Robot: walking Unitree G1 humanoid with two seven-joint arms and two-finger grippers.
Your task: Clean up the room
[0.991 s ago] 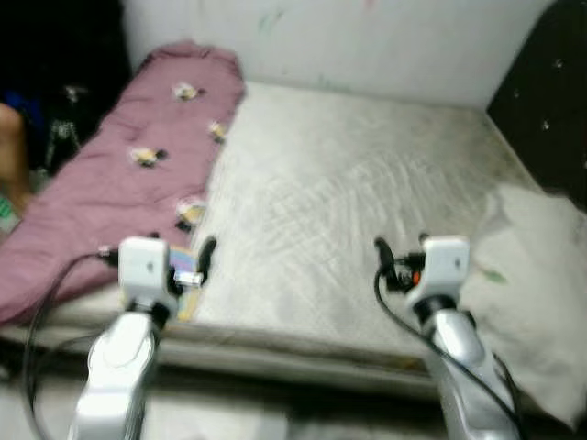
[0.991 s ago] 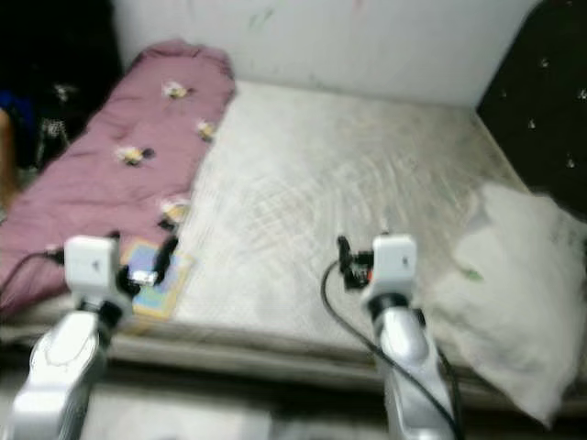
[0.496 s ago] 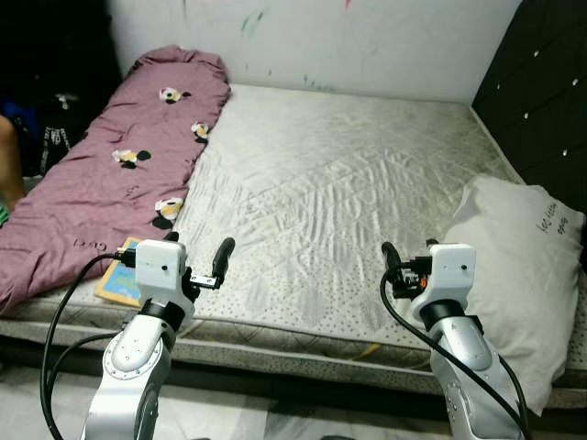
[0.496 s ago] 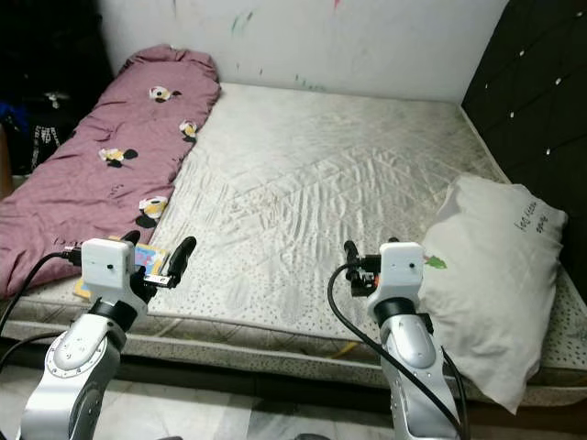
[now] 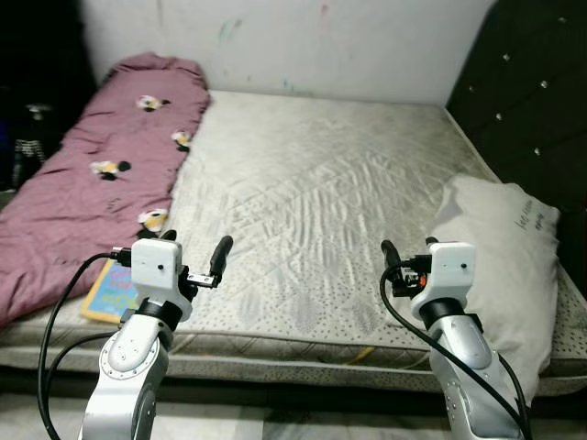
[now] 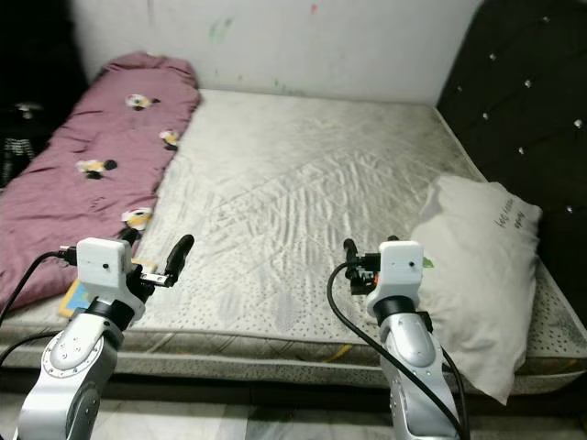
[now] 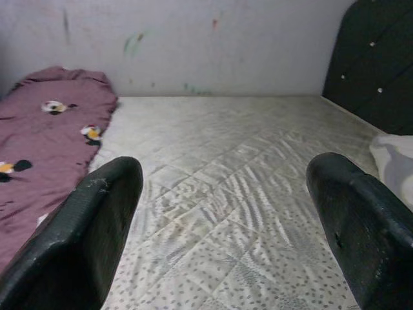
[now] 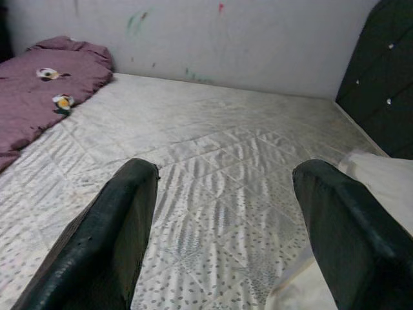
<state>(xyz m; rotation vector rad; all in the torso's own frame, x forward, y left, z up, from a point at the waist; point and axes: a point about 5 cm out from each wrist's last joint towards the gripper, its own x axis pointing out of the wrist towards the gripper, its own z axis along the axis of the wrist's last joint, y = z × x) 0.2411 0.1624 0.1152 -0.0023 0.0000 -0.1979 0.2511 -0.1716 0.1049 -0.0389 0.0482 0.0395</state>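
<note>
A bare quilted mattress (image 5: pixel 321 174) lies before me. A purple blanket (image 5: pixel 92 183) with cartoon prints covers its left side. A colourful book (image 5: pixel 108 290) lies against the edge of the blanket at the front left edge. A white pillow (image 5: pixel 506 252) rests on the right side, partly over the edge. My left gripper (image 5: pixel 196 241) hovers open and empty above the front edge, just right of the book. My right gripper (image 5: pixel 406 246) is open and empty too, close to the pillow's left side. The left wrist view looks between its fingers (image 7: pixel 97 226) across the mattress (image 7: pixel 219 168).
A black tufted headboard (image 5: pixel 527 101) rises on the right, and a white wall with paint marks (image 5: pixel 303 41) closes the far side. Dark clutter (image 5: pixel 23 137) stands left of the bed. A pale floor strip (image 5: pixel 275 417) runs below the mattress edge.
The picture has sharpened and shifted, so the camera has turned to the right; a person's limb at the left edge is out of frame. Both arms have moved a short way.
</note>
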